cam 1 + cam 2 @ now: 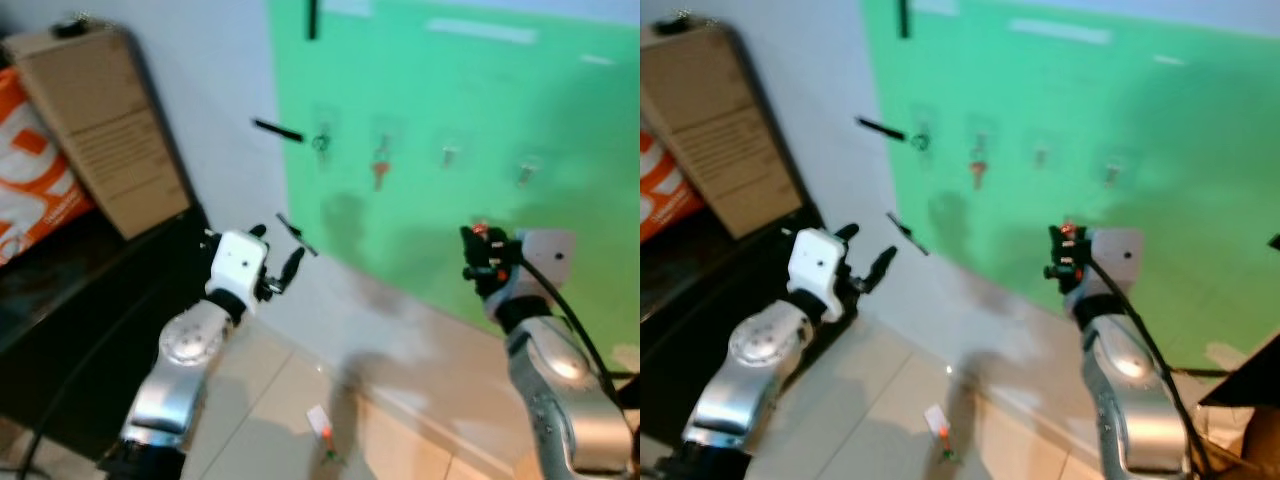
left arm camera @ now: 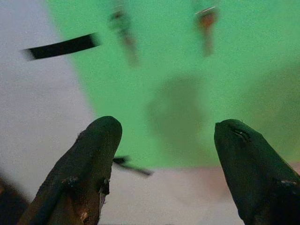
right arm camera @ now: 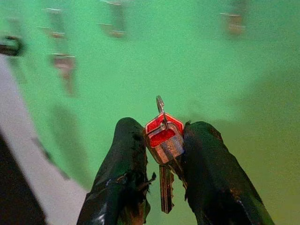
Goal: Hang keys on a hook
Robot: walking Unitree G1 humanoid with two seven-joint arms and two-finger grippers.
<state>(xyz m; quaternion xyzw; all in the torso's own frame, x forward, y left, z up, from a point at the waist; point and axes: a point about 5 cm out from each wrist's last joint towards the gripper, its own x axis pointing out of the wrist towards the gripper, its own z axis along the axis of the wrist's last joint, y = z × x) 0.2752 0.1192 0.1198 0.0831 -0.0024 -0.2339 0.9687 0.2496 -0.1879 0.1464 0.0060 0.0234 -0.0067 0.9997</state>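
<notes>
Right gripper (image 3: 161, 154) clenched on keys (image 3: 163, 140), ring upward for hooking | left gripper (image 2: 161, 159) released, idle | hooks (image 1: 448, 154) on green board (image 1: 560, 120) ahead

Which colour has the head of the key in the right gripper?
Red key head, best in the right wrist view.

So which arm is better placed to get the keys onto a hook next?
The right. The right gripper is shut on the red-headed keys, raised toward the green board below the hooks. The left gripper is open and empty, off toward the board's edge.
</notes>
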